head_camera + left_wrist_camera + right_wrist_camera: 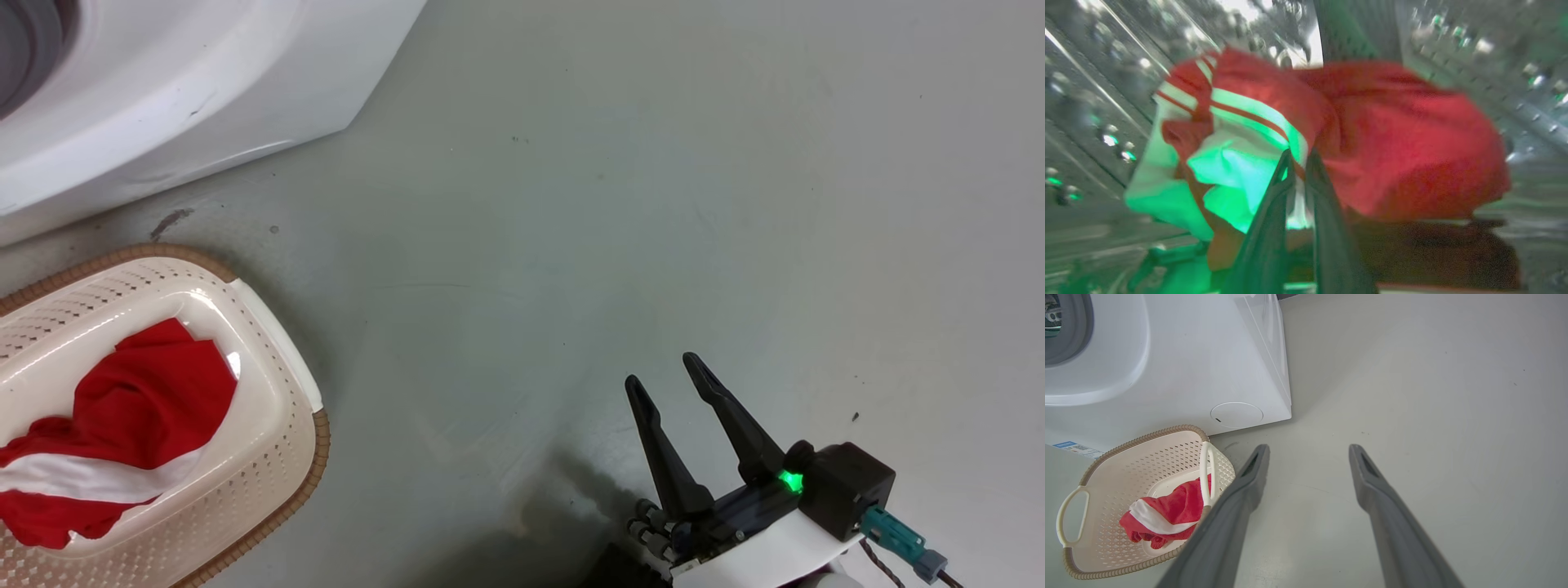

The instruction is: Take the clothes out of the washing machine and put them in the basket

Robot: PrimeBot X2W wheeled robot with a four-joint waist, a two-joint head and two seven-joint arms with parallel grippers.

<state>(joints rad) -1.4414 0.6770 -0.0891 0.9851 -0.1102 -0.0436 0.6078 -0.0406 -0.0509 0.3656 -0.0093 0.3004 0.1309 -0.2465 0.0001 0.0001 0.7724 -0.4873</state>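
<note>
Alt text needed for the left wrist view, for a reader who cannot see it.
The left claw is closed on a red garment with white stripes lying inside the washing machine's perforated steel drum. The picture is blurred, and green light tints the white fabric.

Left gripper [1299,155] pinched, right gripper [663,369] spread

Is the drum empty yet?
Not empty. In the left wrist view a red striped garment lies in the drum, with the left gripper pinching its white fabric.
</note>
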